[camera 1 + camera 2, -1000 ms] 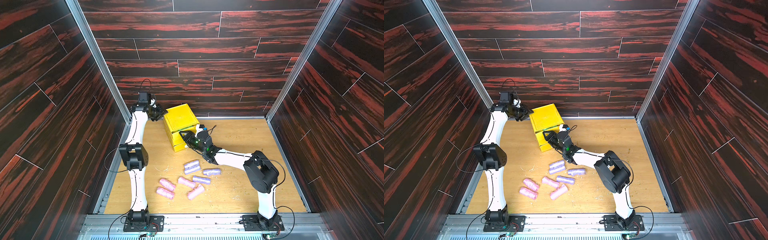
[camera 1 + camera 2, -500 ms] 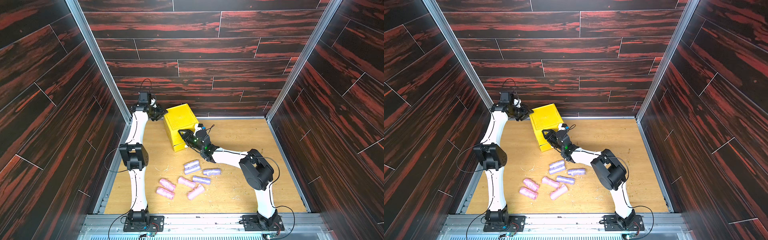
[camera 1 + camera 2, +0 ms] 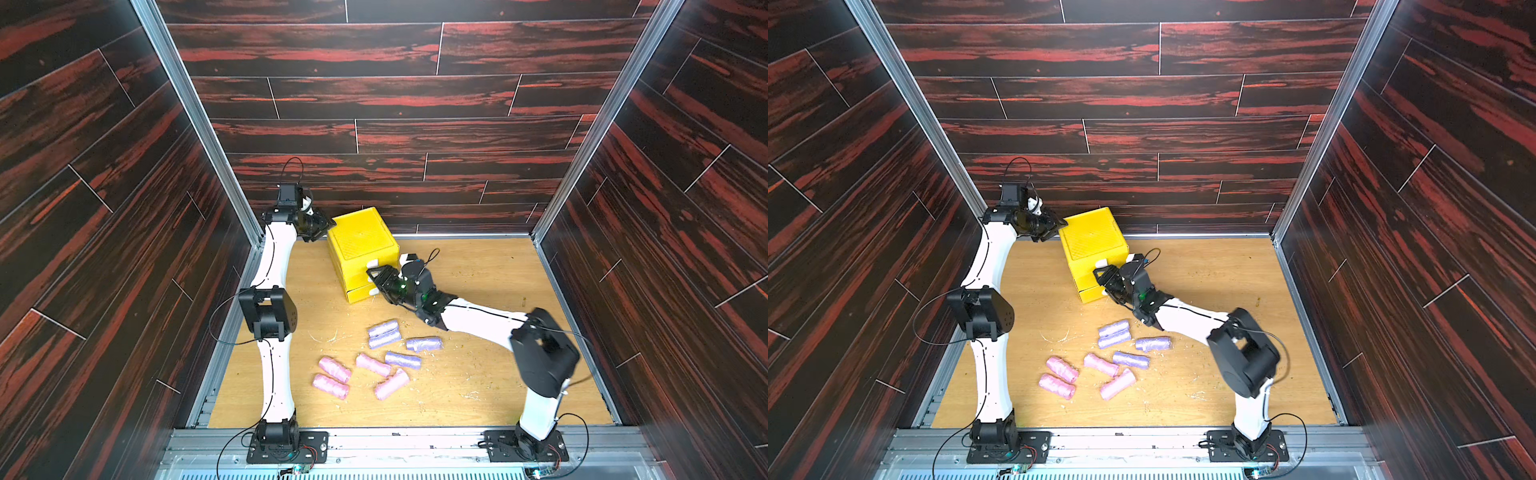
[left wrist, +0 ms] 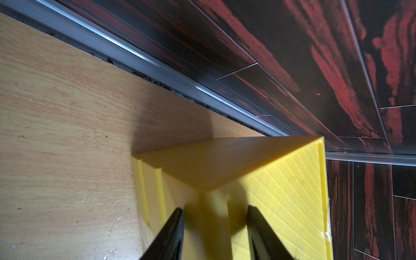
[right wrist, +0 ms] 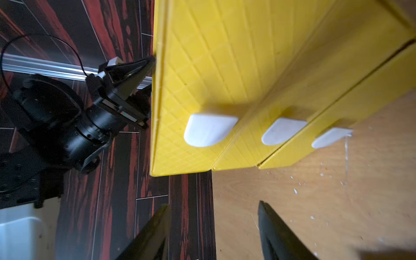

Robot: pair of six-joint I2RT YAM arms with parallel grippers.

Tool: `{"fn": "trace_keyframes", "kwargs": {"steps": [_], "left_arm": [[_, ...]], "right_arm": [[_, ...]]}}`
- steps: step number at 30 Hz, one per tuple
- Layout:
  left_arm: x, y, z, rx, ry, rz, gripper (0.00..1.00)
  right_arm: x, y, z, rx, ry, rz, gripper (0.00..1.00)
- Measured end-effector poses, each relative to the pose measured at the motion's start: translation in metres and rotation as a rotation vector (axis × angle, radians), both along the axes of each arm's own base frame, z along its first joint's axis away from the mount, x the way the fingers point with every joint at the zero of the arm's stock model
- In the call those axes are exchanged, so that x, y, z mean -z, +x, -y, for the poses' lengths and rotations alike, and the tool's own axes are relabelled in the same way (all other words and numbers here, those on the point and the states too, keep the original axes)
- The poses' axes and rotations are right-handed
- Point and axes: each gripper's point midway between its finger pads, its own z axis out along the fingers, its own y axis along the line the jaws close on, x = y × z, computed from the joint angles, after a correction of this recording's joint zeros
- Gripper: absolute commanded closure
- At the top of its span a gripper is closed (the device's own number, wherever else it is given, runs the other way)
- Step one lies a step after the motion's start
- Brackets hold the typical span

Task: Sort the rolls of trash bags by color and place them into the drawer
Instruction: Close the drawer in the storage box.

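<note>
- Jaws of the right gripper (image 5: 213, 204) stand wider apart than a second ago. It is released and empty, just in front of the drawer (image 3: 361, 241), and faces the three white tabs (image 5: 209, 129) without touching any.
- All three fronts look shut or nearly shut, with the lowest standing slightly proud. No open gap shows.
- The widening reads as a let-go after work on a tab, so one stage of the sorting looks finished. No green roll is in view, so the green ones are probably already inside.
- The left gripper (image 4: 215, 208) grasps the drawer's rear top corner with a finger on either side. Its hold is unchanged from the earlier frames and it seems to be bracing the drawer.
- Four purple rolls (image 3: 384, 332) and four pink rolls (image 3: 334, 370) lie on the floor (image 3: 478, 270) well in front of the drawer, the purple nearer to it. They are in the same spots as before.
- Against the earlier frame, the right gripper has shifted only slightly along the drawer's front.
</note>
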Motion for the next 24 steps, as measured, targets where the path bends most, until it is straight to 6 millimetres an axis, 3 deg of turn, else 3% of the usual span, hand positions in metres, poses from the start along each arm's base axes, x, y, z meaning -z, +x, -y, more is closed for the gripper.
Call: {"fn": "trace_keyframes", "kwargs": {"steps": [4, 8, 12, 19, 24], "left_arm": [[0.000, 0.000, 0.000, 0.000, 0.000, 0.000, 0.51], [0.000, 0.000, 0.000, 0.000, 0.000, 0.000, 0.51], [0.000, 0.000, 0.000, 0.000, 0.000, -0.001, 0.51], [0.000, 0.000, 0.000, 0.001, -0.001, 0.000, 0.51], [0.000, 0.000, 0.000, 0.001, -0.001, 0.000, 0.51]], "right_arm": [[-0.034, -0.008, 0.024, 0.036, -0.033, -0.053, 0.25], [-0.039, 0.003, 0.036, 0.097, -0.090, -0.177, 0.24], [-0.018, 0.013, 0.033, 0.124, -0.131, -0.287, 0.25], [0.053, 0.014, 0.026, 0.147, -0.182, -0.477, 0.26], [0.072, 0.018, 0.019, 0.165, -0.149, -0.523, 0.27]]}}
